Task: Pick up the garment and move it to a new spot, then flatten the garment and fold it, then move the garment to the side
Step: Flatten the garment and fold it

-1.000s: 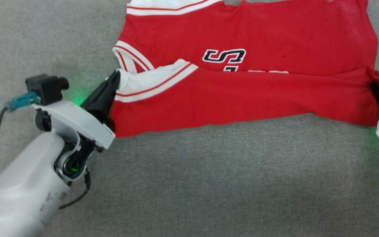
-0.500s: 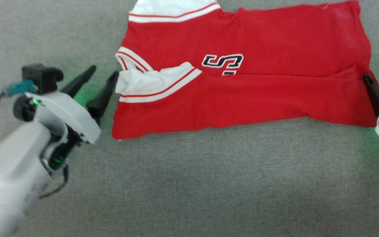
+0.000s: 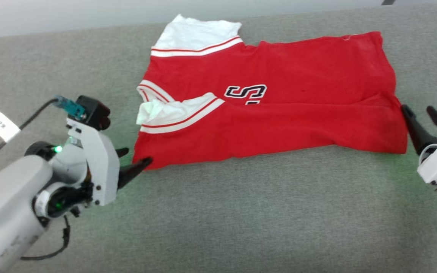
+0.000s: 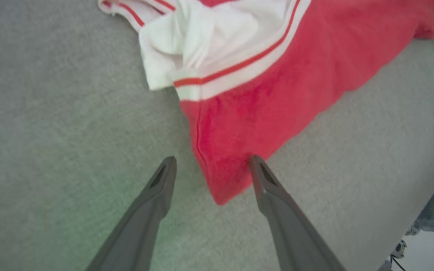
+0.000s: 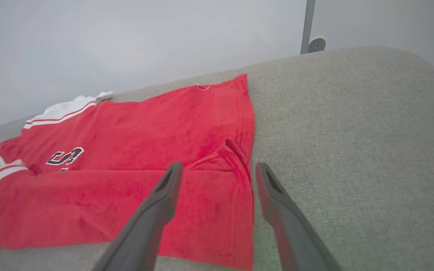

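The garment (image 3: 279, 117), a red jersey with white sleeves and black-white lettering, lies spread on the grey cloth surface with its near part folded over. My left gripper (image 3: 139, 155) stands open at the garment's near left corner. In the left wrist view that corner (image 4: 224, 165) lies between the fingers of the left gripper (image 4: 212, 160). My right gripper (image 3: 416, 108) is open just off the garment's right edge. In the right wrist view the right gripper (image 5: 219, 165) hovers above the garment's (image 5: 145, 143) right hem with nothing held.
The grey padded surface (image 3: 241, 220) stretches wide in front of the garment. A pale wall runs behind it, with a metal post (image 5: 309, 26) at the back right. A cable with a white tag (image 3: 1, 126) trails off my left wrist.
Both grippers opened and let go of the garment's side edges, then drew back. The left gripper moved toward the near left corner. The head camera tilted up, so the whole picture shifted.
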You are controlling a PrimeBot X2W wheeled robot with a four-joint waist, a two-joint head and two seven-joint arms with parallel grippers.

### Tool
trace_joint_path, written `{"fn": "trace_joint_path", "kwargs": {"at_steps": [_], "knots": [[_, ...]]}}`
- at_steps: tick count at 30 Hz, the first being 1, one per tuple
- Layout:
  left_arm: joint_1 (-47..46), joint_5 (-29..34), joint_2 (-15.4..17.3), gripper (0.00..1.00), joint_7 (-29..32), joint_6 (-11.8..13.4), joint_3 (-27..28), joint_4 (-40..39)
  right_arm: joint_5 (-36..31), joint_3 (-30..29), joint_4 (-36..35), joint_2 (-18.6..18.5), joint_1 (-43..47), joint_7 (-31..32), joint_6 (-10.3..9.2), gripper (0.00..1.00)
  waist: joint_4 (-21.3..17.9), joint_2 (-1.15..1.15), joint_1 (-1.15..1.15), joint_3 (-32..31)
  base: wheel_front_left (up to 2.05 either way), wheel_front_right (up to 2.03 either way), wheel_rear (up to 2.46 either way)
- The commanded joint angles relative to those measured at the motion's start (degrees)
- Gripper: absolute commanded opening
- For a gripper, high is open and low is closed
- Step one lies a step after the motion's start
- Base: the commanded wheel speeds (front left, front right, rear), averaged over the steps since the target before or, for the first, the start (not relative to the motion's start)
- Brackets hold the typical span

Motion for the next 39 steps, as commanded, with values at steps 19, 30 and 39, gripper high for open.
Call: {"fn": "trace_joint_path", "kwargs": {"at_steps": [19, 30, 39], "knots": [[4.47, -11.32, -0.36, 0.00, 7.32, 0.06, 1.33, 3.48, 1.65, 5.78, -1.49, -0.30, -0.77, 4.83, -0.06, 1.00, -6.72, 0.00, 0.00, 3.50, 0.00, 0.00, 0.00], [3.72, -9.59, -2.50, 0.00, 4.73, -2.37, 1.12, 3.02, -0.74, 14.01, 6.93, -4.62, -10.55, 18.03, -0.06, 1.00, -3.60, 0.00, 0.00, 4.56, 0.00, 0.00, 0.00], [2.74, -7.97, -4.91, 0.00, 2.45, -3.27, 1.07, 5.09, -0.12, 17.93, 14.21, -4.26, -13.52, 22.09, -0.01, 0.00, -0.80, 0.00, 0.00, 4.88, 0.00, 0.00, 0.00]]}}
